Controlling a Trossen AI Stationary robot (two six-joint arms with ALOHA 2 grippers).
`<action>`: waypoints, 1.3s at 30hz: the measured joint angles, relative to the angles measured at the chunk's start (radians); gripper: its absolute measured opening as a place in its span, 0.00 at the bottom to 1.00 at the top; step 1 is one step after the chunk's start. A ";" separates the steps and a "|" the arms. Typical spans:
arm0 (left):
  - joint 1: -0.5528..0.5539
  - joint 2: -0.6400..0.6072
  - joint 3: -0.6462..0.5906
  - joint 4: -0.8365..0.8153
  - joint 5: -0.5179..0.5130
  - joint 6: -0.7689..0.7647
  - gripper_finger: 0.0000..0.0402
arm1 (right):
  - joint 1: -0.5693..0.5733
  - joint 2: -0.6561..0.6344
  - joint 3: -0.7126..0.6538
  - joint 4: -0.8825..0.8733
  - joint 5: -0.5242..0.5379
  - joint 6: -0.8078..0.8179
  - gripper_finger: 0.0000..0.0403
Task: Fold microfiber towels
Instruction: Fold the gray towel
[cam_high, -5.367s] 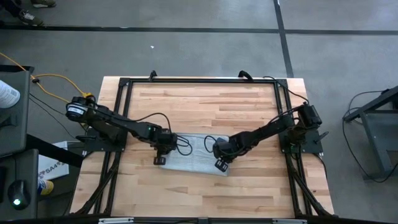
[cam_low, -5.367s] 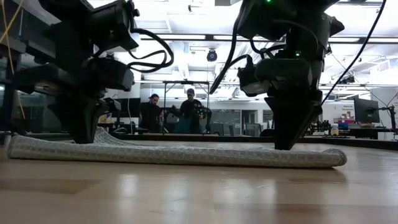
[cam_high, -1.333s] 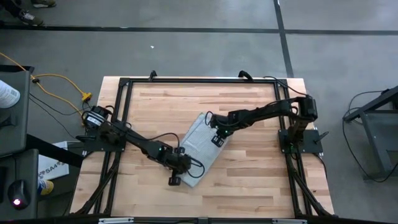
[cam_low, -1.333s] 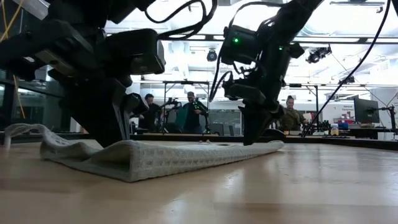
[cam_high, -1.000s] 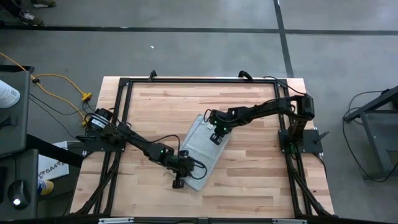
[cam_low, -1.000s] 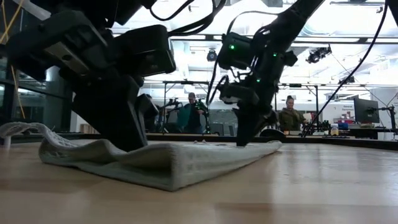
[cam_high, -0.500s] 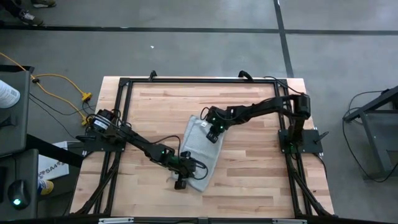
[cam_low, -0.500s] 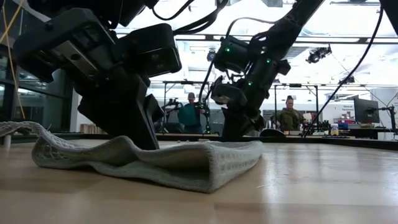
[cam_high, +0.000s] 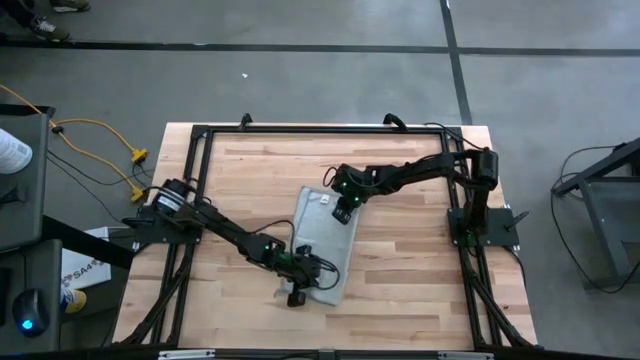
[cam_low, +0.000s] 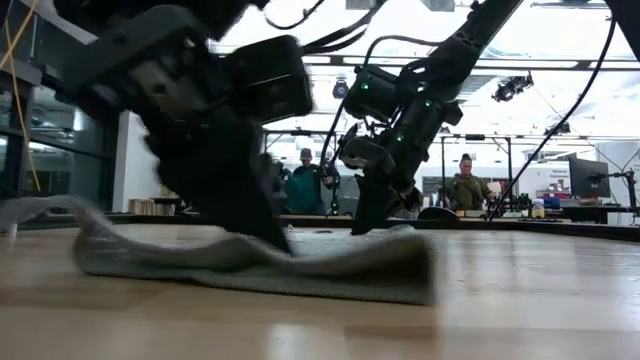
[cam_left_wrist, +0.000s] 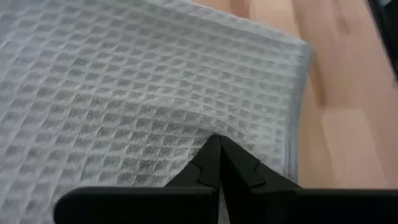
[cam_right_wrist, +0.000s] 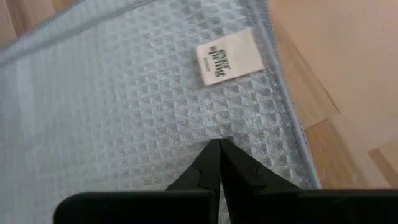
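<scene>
Grey-blue waffle-weave towel (cam_high: 325, 243), folded to a long narrow strip, lying flat near the middle of the wooden table (cam_high: 400, 270) and running from the far centre toward the near edge at a slight slant. Small white tag (cam_right_wrist: 229, 55) with dark print sewn close to one hemmed edge at the far end.

Left gripper (cam_high: 297, 284) at the towel's near end, down on the cloth; fingers (cam_left_wrist: 214, 163) pressed together to a point, pressing down on top of the weave just inside a corner. Cloth puckered slightly around the fingertips.

Right gripper (cam_high: 344, 208) at the towel's far end, just beside the tag; fingers (cam_right_wrist: 217, 160) likewise closed tight, pressing on top of the cloth near its hemmed edge.

Low view: towel (cam_low: 300, 262) seen as a low ridge along the table, humped slightly, one end trailing off to the side; left gripper (cam_low: 262, 225) large and blurred in front, right gripper (cam_low: 365, 218) farther back, both tips down on the fabric.

Background, beyond the table: two people (cam_low: 303, 183) visible among workshop fittings, well apart from the arms.
</scene>
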 joint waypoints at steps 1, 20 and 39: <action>0.000 0.010 0.015 0.005 -0.001 0.009 0.00 | 0.000 0.000 0.000 0.004 0.000 -0.005 0.01; 0.010 0.067 0.145 -0.097 -0.099 0.125 0.00 | 0.000 -0.004 0.002 0.084 -0.034 -0.025 0.01; 0.022 0.064 0.207 -0.127 0.041 0.188 0.00 | 0.003 -0.009 0.005 0.144 -0.051 -0.039 0.01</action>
